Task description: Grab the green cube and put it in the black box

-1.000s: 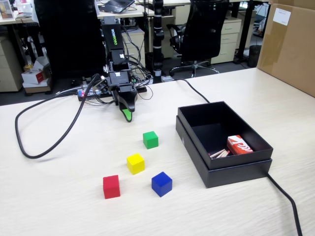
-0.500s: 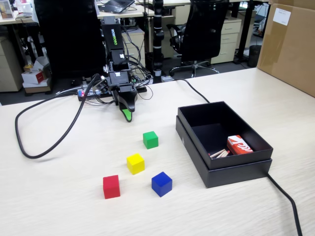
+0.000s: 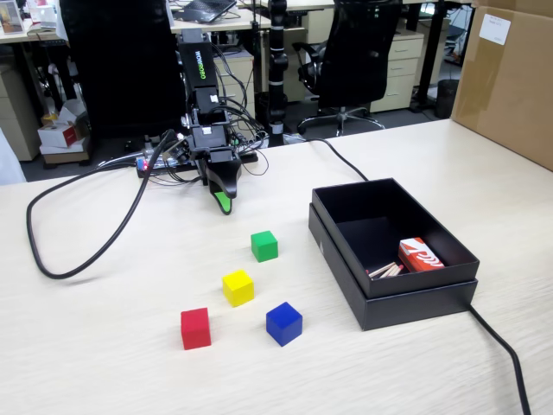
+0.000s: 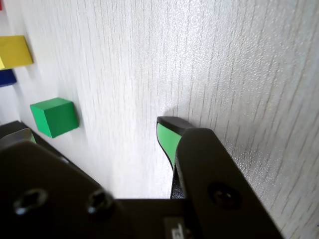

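While the gripper (image 3: 225, 203) hangs near the surface's far edge, holding nothing, opening unclear, the green cube (image 3: 264, 245) sits toward the near edge from it, left of the black box (image 3: 390, 285).

The green cube (image 3: 264, 245) was a small, solid, bright-green block with plain faces, and it sat flat on the table, nothing touching it. In the fixed view it lay below and slightly right of the pincer (image 3: 225, 205), near its tip but apart from it. In the wrist view the green cube (image 4: 54, 117) lay left of the pincer. The black box (image 3: 449, 298) was matte, shallow, rectangular, open-topped with a stepped rim, well right of the pincer
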